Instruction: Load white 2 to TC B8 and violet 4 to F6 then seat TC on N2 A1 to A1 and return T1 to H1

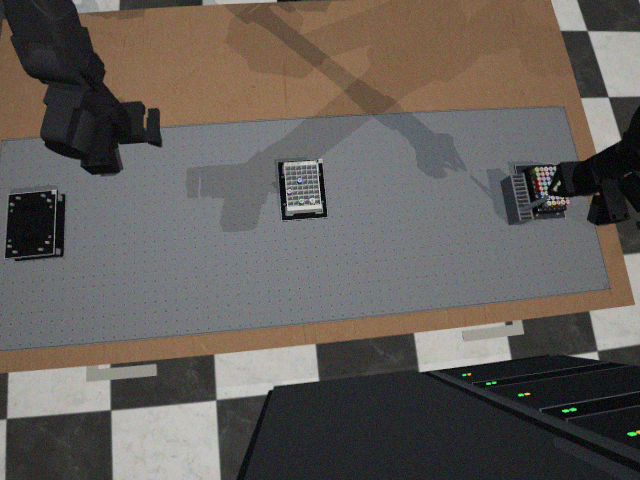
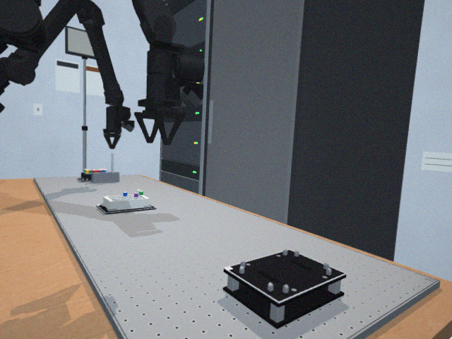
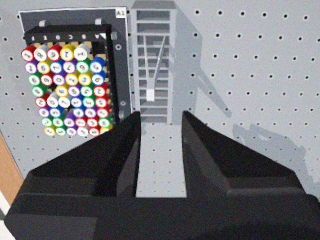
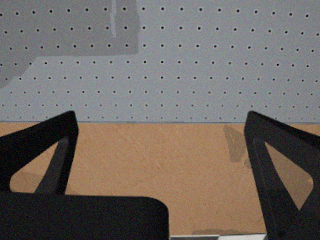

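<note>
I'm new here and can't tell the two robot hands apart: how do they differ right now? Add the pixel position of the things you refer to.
The left gripper (image 1: 554, 187) (image 2: 112, 147) (image 3: 161, 120) has its fingers fairly close together; the right gripper (image 2: 158, 142) (image 4: 161, 120) has them spread wide. The left gripper hangs above the grey slotted holder (image 2: 105, 177) (image 3: 171, 65); the right gripper is over the table's edge, away from it. Both are black and hold nothing.

raised nest open above, forceps jutting upright

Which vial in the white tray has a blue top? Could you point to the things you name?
The one farthest from the tube carrier's (image 1: 305, 208) (image 2: 126, 204) green and white vials; its cap (image 1: 299, 180) (image 2: 125, 193) alone is blue.
</note>
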Available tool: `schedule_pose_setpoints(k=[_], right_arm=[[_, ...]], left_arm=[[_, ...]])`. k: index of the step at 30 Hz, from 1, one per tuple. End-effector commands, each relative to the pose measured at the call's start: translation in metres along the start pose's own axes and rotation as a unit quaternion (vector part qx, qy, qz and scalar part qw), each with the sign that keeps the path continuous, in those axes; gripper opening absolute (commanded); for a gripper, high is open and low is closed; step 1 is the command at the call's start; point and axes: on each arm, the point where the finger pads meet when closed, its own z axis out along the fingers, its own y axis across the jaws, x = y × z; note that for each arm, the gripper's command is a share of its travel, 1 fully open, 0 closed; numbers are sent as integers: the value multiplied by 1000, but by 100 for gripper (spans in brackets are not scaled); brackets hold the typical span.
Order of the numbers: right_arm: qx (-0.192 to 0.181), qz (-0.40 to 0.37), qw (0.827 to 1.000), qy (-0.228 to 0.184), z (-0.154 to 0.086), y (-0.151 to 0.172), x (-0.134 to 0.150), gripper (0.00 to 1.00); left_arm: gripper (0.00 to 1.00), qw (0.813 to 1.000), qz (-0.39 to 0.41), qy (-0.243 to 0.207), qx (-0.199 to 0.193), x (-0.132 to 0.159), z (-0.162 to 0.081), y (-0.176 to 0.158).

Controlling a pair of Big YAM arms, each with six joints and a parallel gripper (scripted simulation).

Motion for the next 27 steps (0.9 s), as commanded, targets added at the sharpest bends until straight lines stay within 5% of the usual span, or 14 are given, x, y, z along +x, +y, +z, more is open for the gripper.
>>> schedule_pose_setpoints(k=[1,27], right_arm=[[3,1,1000,-9,-4,-2,-9,100],[3,1,1000,-9,-4,-2,-9,100]], left_arm=[[25,1000,1,-12,-3,-2,-16,-15],[25,1000,1,-14,-3,53,-36,-84]])
